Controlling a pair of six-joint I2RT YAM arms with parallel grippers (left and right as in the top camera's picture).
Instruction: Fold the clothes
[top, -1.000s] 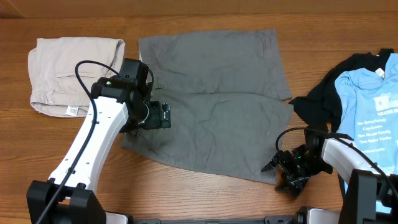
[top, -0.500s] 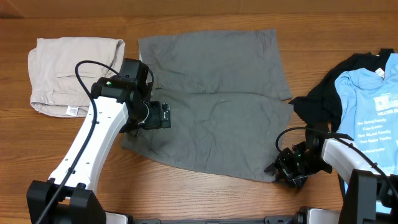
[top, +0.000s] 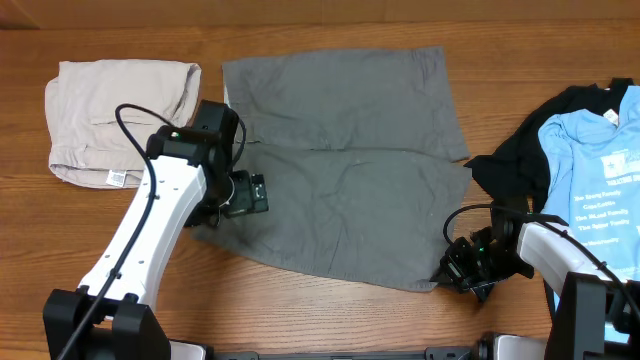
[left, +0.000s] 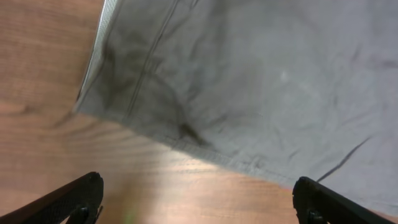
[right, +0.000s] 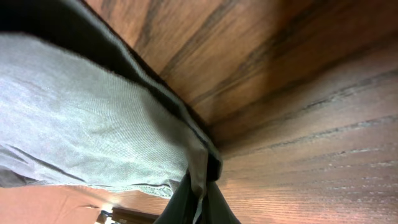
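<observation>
Matt, fine-twill woven cloth on grey shorts (top: 340, 170); table (top: 330, 320) smooth wood w/ visible grain, slight sheen.

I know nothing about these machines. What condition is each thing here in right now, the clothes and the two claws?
grey shorts: spread flat, unfolded, one near corner pinched.
beige shorts: folded, lying at the left.
light blue T-shirt: unfolded, lying on the black garment.
black garment: rumpled, partly under the T-shirt.
left gripper: open, above the grey shorts' near left corner, holding nothing.
right gripper: shut on the grey shorts' near right corner.
</observation>
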